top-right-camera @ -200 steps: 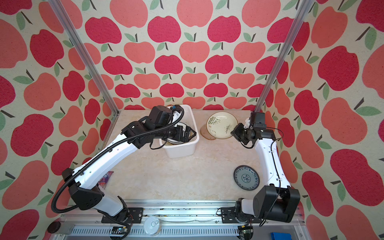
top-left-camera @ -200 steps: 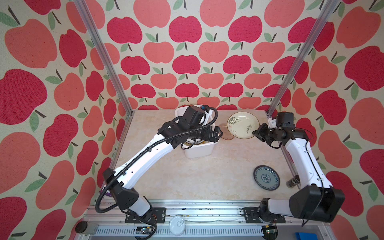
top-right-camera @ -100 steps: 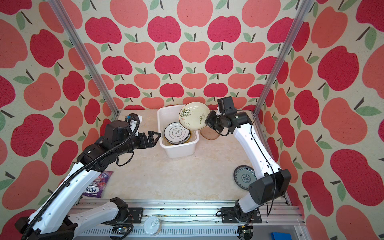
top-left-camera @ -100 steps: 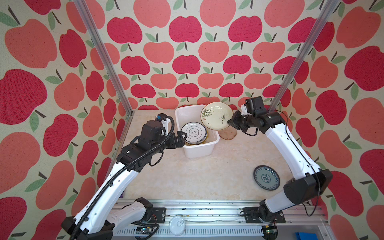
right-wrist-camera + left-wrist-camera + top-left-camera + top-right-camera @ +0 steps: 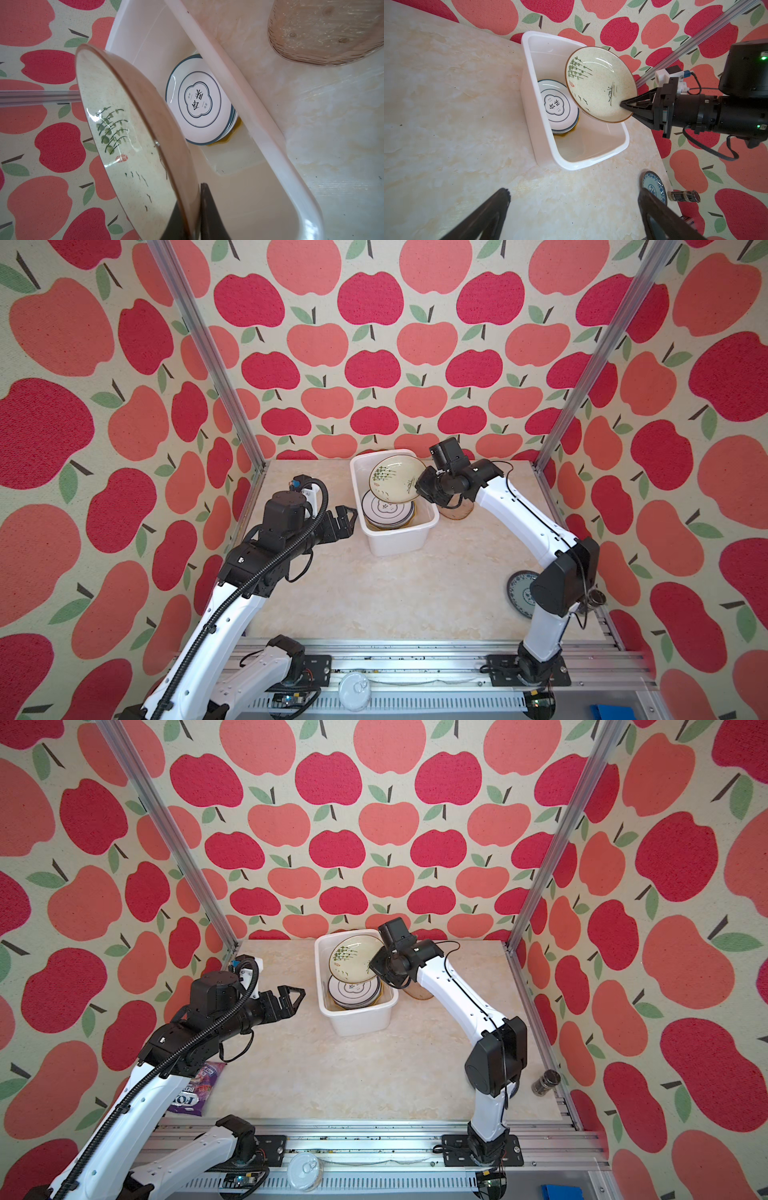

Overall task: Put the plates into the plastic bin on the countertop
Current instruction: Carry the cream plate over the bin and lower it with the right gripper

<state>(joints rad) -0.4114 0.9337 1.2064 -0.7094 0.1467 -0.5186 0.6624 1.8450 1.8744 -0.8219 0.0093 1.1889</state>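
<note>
**Top views:** right hand (image 5: 417, 489) is clenched on the rim of the cream plate (image 5: 392, 481). The plate sticks out ahead of the hand, tilted, over the bin (image 5: 397, 543). Edge pinch makes sense, since a flat plate gives the jaws nothing else. The stack (image 5: 386, 512) is already in the bin, below and ahead of that hand. Left hand (image 5: 293, 996) is released and empty, with the bin ahead of it and a gap between. It looks parked to keep the drop lane free. Brown plate (image 5: 457, 512) sits on the worktop (image 5: 374, 593) just under the right wrist, outside the bin wall. Blue plate (image 5: 519, 593) is far behind the right hand, by that arm's elbow and half hidden.

**Left wrist:** there is only worktop between the left fingers (image 5: 504, 192). The bin is straight ahead. The right hand's tips straddle the cream plate's edge nearest it, and the rest overhangs the bin.

**Right wrist:** one finger (image 5: 207, 207) sits on each face of the rim, so the grip is thin. The stack's top plate is white and lettered, beyond the held plate and deep in the bin. It appears clear of the held plate. A yellow edge shows underneath the stack.

**Call:** tilt likely there to clear the bin wall. Level it and lower before letting go. Risks are a rim slip or a clack on the stack. Two plates left outside.
</note>
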